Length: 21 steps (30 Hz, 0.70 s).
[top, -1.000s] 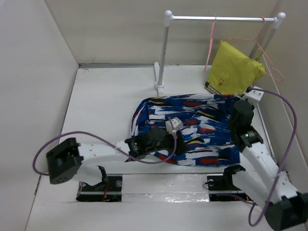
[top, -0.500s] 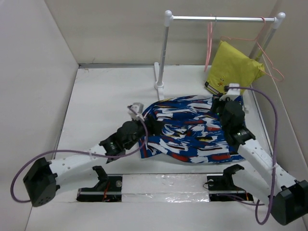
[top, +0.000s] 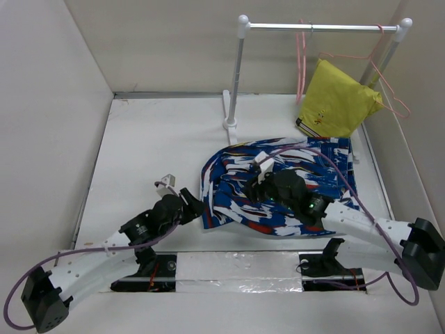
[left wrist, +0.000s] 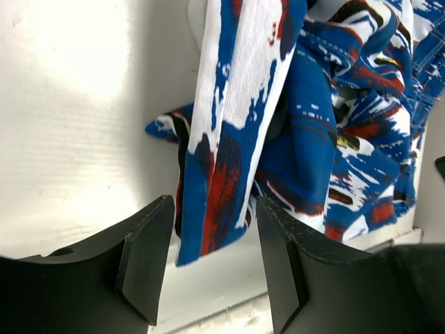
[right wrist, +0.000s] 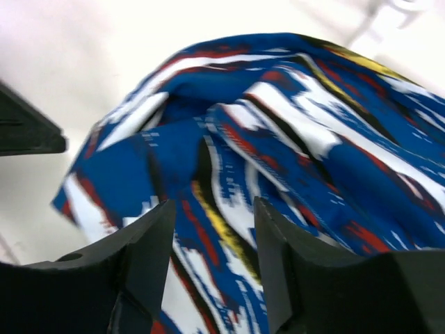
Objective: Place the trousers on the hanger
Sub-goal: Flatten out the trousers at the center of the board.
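One trousers (top: 233,177), two hangers (top: 302,59), one yellow garment (top: 334,101), one rack (top: 320,27).

White table (top: 139,153) carries crumpled trousers (top: 226,188) and the rack's foot (top: 230,125).

White link shells and black joints made up the left arm (top: 104,248) and right arm (top: 365,223); a purple cable (top: 6,307) ran along each. Their fingers (left wrist: 146,257) were matte black wedges.

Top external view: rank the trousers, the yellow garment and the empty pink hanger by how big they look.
1. trousers, covering the most area by far.
2. yellow garment, clearly smaller.
3. empty pink hanger, only a thin sliver; it hangs edge-on to the camera, so its real width is hidden.
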Available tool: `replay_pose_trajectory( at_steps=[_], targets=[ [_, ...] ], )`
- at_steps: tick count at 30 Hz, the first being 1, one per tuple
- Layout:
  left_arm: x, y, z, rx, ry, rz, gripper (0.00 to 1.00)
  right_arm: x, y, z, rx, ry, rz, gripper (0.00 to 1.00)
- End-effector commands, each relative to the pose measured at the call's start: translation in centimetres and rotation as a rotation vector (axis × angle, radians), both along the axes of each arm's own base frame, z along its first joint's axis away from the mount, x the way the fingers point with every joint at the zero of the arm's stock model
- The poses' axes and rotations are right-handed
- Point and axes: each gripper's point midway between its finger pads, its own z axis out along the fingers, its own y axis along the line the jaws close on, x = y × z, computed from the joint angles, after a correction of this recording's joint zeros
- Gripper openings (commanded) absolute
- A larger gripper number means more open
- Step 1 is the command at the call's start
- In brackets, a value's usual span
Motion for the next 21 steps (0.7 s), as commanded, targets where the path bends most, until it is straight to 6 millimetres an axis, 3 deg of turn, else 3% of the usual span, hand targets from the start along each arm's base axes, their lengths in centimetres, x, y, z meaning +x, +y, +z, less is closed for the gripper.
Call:
replay_pose_trajectory(
  at_steps=[1,5,7,8,11,14,17,18,19,21],
  targets=[
    [-1.7,0.2,-1.5,-0.013,0.092,-0.015,0.48,-0.8,3.6,2.8,0.058,-0.057,0.13,0.58],
    [-2.4,-1.7,-1.9,-0.043,0.092,-0.13,0.48,-3.6,7.0,1.7,0.017,-0.04,0.3,0.66],
    [-2.3,-2.8,-1.9,-0.06,0.094,-0.174,0.47,-5.0,8.6,2.0,-0.012,-0.044,0.362,0.76],
    [-2.3,-2.9,-2.3,-0.046,0.099,-0.184,0.47,-5.4,9.2,0.9,-0.048,-0.029,0.381,0.77],
    [-1.8,-3.0,-3.1,-0.008,0.105,-0.177,0.34,-5.2,9.5,0.1,-0.098,-0.052,0.339,0.78],
    [-0.3,-3.5,-1.8,-0.002,0.042,-0.16,0.21,-4.4,8.8,-0.9,-0.132,-0.048,0.281,0.75],
    [1.5,-2.9,-0.1,0.051,-0.021,-0.109,0.01,-4.1,8.6,-1.8,-0.146,-0.047,0.264,0.72],
    [2.4,-2.3,0.5,0.08,-0.049,-0.065,0.0,-3.9,8.6,-2.3,-0.154,-0.047,0.253,0.72],
    [3.3,-2.5,2.3,0.081,-0.095,-0.054,0.0,-3.8,8.5,-3.4,-0.184,-0.031,0.248,0.7],
    [4.2,-0.9,3.0,0.173,-0.114,0.003,0.0,-3.2,8.0,-4.6,-0.221,-0.018,0.207,0.65]
  ],
)
